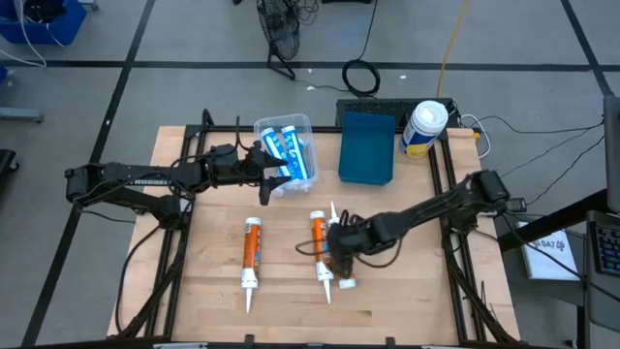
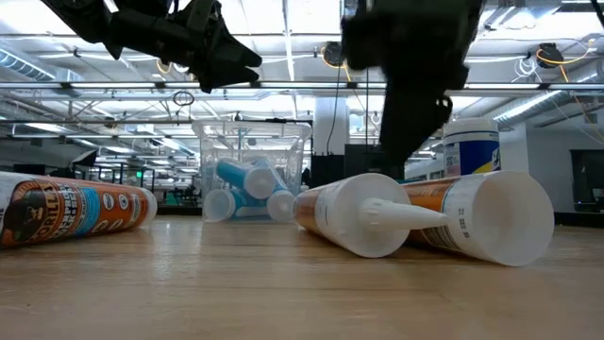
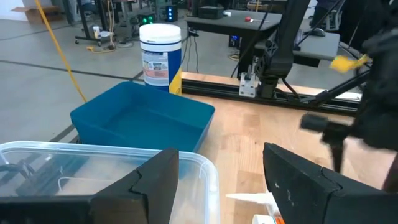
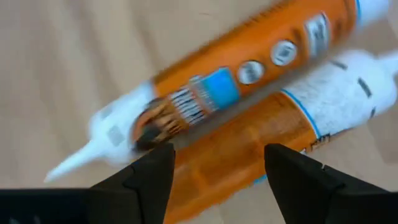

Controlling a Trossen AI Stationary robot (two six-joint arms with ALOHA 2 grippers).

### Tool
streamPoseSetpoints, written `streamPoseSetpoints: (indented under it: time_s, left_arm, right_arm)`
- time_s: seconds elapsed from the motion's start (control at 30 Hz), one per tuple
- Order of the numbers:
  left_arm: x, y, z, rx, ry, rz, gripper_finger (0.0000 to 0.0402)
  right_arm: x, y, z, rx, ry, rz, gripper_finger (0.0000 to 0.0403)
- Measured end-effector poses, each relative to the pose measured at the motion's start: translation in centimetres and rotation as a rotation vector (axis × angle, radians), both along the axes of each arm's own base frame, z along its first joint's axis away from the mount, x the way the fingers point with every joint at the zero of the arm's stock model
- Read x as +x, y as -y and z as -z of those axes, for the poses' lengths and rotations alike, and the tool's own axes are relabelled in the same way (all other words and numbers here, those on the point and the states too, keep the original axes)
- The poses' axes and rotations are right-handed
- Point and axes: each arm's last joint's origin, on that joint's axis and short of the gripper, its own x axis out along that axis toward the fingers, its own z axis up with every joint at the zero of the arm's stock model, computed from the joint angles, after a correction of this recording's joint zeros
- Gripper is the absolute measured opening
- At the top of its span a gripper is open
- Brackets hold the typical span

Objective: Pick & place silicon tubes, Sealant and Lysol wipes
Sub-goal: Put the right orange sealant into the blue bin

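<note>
Two orange sealant tubes [image 1: 318, 242] [image 4: 249, 68] lie side by side on the wooden table, head to tail; the second tube [image 4: 267, 137] is partly under my right gripper. My right gripper [image 4: 217, 180] [image 1: 339, 242] is open just above them, one finger on either side of the nearer tube. A third orange tube [image 1: 252, 250] lies to the left. My left gripper [image 3: 221, 186] [image 1: 266, 182] is open and empty, in the air beside the clear bin [image 1: 286, 145], which holds blue silicone tubes [image 2: 250, 179]. The Lysol wipes [image 1: 423, 128] [image 3: 160, 53] stand upright at the far right.
A blue bin [image 1: 366, 145] [image 3: 143, 121] stands between the clear bin and the wipes at the far edge. Black rails [image 1: 455, 223] run along the table's left and right sides. Bare wood [image 1: 407, 301] lies toward the near right corner.
</note>
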Motion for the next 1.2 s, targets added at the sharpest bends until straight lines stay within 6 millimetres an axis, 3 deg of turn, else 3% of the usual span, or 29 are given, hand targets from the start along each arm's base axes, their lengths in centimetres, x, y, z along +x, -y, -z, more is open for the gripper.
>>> streamPoseSetpoints:
  time_s: [0.27,0.5,0.87,1.2]
  left_arm:
    - [0.0,0.0,0.0,0.001,0.003,0.0,0.023]
    - [0.0,0.0,0.0,0.001,0.004,0.0,0.0236]
    - [0.0,0.0,0.0,0.001,0.004,0.0,0.023]
    - [0.0,0.0,0.0,0.001,0.004,0.0,0.0233]
  right_arm:
    - [1.4,1.1,3.6,0.162,-0.117,0.308,0.0234]
    - [1.6,0.7,6.4,0.23,-0.243,0.392,0.0234]
    - [-0.8,0.0,9.1,0.228,-0.426,0.432,0.0234]
    - [-2.1,0.2,11.6,0.287,-0.337,0.509,0.0233]
